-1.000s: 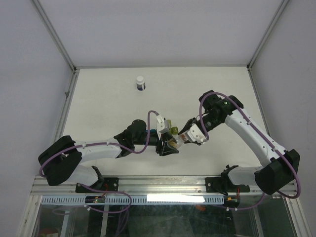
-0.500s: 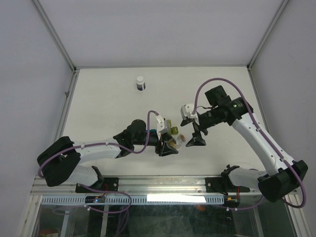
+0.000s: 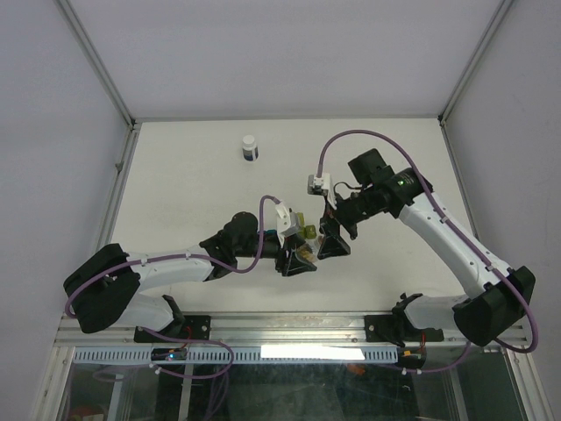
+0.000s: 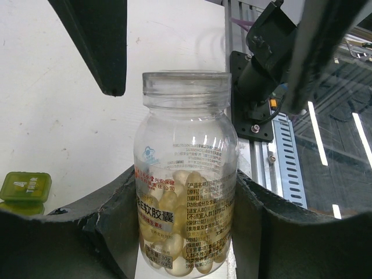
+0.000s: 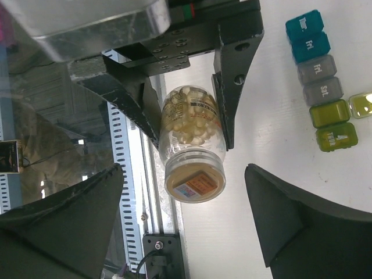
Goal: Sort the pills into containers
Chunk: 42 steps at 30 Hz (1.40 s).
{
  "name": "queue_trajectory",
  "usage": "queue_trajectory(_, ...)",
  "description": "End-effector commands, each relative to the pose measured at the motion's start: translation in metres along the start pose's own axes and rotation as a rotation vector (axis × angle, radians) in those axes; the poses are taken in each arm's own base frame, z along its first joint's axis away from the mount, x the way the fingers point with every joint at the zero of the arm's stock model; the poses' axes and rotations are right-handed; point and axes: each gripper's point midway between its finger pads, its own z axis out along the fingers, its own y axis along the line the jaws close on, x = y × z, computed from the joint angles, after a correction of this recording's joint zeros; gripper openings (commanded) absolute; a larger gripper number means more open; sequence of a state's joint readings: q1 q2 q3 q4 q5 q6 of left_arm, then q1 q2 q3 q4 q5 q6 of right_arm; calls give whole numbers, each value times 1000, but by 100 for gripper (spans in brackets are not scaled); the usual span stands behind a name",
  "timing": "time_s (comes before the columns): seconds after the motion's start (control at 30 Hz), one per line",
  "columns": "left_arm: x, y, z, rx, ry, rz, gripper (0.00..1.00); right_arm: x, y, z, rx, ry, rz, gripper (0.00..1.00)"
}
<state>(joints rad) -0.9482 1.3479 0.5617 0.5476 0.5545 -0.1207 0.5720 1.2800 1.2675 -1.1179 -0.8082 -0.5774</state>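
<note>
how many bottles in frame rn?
2. A clear pill bottle gripped by the left gripper, front centre; a white-capped dark bottle standing alone farther back. More may be hidden.

The right gripper [image 3: 334,248] has turned and moved left toward the bottle [image 4: 185,174].

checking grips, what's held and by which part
Jaws of the left gripper clamp the clear pill bottle around its lower body; the right gripper holds nothing.

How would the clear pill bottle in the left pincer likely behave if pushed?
The bottle looks smooth and rigid, so it may slip in the left pincer. Part-filled with loose pills, it is probably light; they would shift.
</note>
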Motion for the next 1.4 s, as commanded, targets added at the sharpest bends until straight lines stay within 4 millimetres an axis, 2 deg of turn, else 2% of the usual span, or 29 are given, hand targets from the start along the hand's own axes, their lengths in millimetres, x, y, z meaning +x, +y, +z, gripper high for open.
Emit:
queue_trajectory(0.0, -31, -4, -2, 1, -94, 48, 0, -9, -11, 2, 74, -2, 7, 77)
queue_trajectory(0.23, -30, -3, -2, -2, -93, 45, 0, -13, -8, -1, 74, -6, -9, 66)
queue_trajectory(0.47, -30, -4, -2, 1, -93, 47, 0, -12, 1, -3, 29, -7, -75, 28)
queue_trajectory(0.6, -29, -6, -2, 15, -87, 42, 0, -13, 14, -7, -53, -22, -258, 0)
queue_trajectory(0.73, -28, -9, 0, 36, -80, 38, 0, -10, 28, -13, -134, -54, -655, 0)
queue_trajectory(0.8, -27, -10, -1, 39, -77, 35, 0, -5, 25, -13, -146, -38, -864, 0)
queue_trajectory(0.87, -25, -10, -1, 42, -74, 34, 0, 4, 13, -13, -154, 27, -1075, 0)
queue_trajectory(1.0, -23, -11, -2, 44, -69, 31, 0, -7, -4, -13, -107, 31, -1157, 0)
queue_trajectory(1.23, -25, -15, -2, 65, -74, 36, 0, -15, -2, -18, -117, -46, -1257, 0)
queue_trajectory(1.37, -28, -18, -1, 86, -86, 37, 0, -13, -1, -16, -128, -72, -1250, 10)
